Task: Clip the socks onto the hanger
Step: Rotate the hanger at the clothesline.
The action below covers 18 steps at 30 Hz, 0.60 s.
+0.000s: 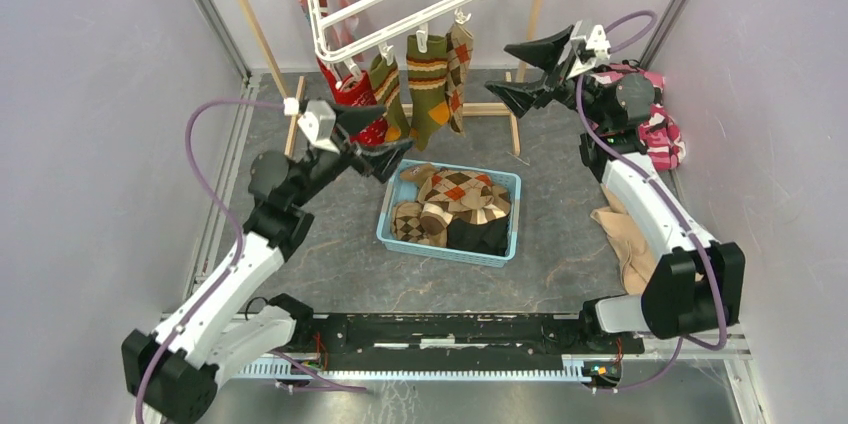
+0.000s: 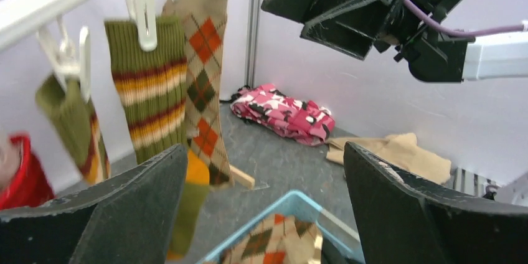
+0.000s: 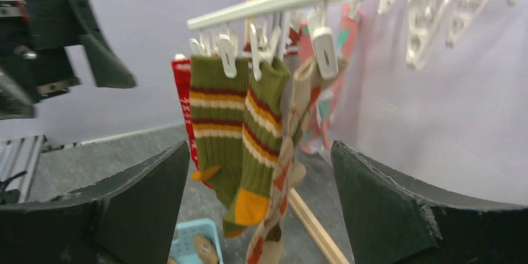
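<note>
From above, the hanger [image 1: 400, 28] hangs tilted over the far edge of the tabletop, with a row of socks [image 1: 428, 79] clipped along its near rim. More socks lie heaped in the blue basket [image 1: 386, 229] at the middle. The left arm [image 1: 230, 279] holds its jaws wide and empty just below the hung row. The right arm [image 1: 650, 209] has its jaws equally wide and empty, raised toward the far right corner. From the left wrist, the olive striped sock [image 2: 149, 102] sits squarely in its clip [image 2: 144, 18], with the argyle sock [image 2: 202, 83] just beside it. From the right wrist, bare clips [image 3: 436, 27] show further along the rim. I'd judge the next sock is best lifted singly by its cuff and kept flat. It can then go up to a bare clip while the other jaws pinch that clip open.
</note>
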Available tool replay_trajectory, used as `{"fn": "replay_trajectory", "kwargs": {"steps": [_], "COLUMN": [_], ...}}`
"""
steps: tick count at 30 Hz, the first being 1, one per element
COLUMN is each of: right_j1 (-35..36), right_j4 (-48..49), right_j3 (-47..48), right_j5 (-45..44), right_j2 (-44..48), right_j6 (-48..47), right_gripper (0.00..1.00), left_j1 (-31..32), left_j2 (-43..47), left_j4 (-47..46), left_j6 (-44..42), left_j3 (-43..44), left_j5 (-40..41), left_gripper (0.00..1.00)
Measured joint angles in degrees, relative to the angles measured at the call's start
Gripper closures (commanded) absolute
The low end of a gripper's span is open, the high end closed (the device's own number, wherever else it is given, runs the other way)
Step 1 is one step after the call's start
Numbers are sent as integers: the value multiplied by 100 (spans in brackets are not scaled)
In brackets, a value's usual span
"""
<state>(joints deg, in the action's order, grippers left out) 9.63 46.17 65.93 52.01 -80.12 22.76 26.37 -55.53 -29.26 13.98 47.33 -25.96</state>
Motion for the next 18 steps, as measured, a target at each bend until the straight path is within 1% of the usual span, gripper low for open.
{"fn": "replay_trajectory", "kwargs": {"steps": [1,2,5,7,10,14,18], "right_j1": [0,0,2,9,42,122,258], "right_j4": [-197,-278,-450,-529,-610,-667,-710], "right_j3": [-201,-297,-909,-1340,-1932,-2643,-3230], "right_j5": [-129,-181,-472,-669,-1010,-1436,-1853], "right_j2": [157,225,514,660,859,1165,1547], "right_j6": [-225,-310,-557,-627,-623,-597,-605], "right_gripper": [10,10,10,10,10,9,7], "left_j1": [0,0,0,0,0,0,0], "left_j2": [358,452,1099,1355,1482,1386,1115], "left_j4": [7,22,-74,-190,-485,-890,-1300], "left_j6": [-2,0,20,129,413,1025,1672], "left_j3": [-372,-459,-1237,-1716,-2288,-2896,-3016], "left_j5": [42,44,114,162,203,299,369], "left_gripper": [0,0,0,0,0,0,0]}}
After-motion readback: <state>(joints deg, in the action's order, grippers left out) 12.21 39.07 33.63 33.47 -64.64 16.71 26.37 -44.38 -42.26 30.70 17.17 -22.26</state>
